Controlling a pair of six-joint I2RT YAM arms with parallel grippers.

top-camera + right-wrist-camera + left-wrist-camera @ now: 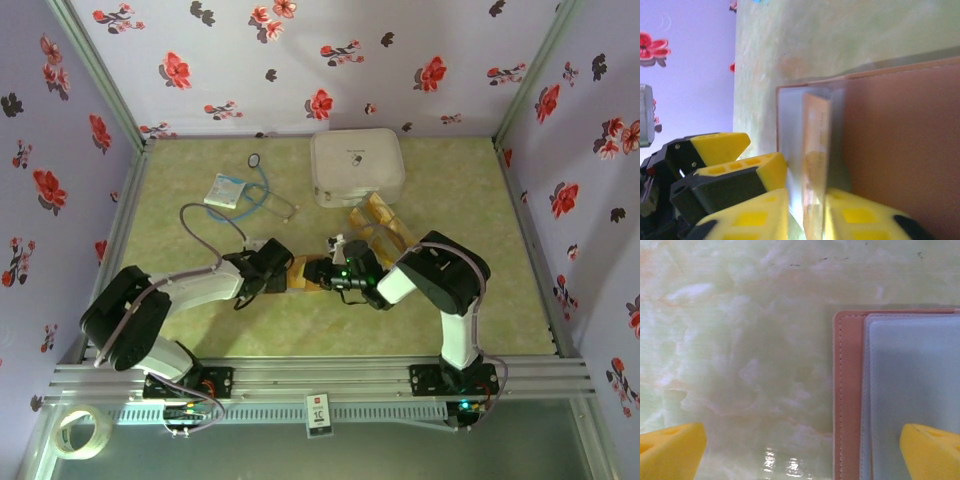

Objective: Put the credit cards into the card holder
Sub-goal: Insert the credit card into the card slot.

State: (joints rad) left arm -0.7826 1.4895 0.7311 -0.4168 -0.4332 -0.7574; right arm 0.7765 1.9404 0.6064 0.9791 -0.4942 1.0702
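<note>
The card holder (303, 278) lies open mid-table between both arms. The right end effector (807, 202), jaws slightly parted, straddles a credit card (815, 130) standing lengthwise in the grey pocket, straight ahead. The left end effector (802, 440) gapes wide over the holder's left edge.

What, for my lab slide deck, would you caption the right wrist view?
Right gripper straddling a credit card partly slotted into a pocket of the open card holder.
</note>
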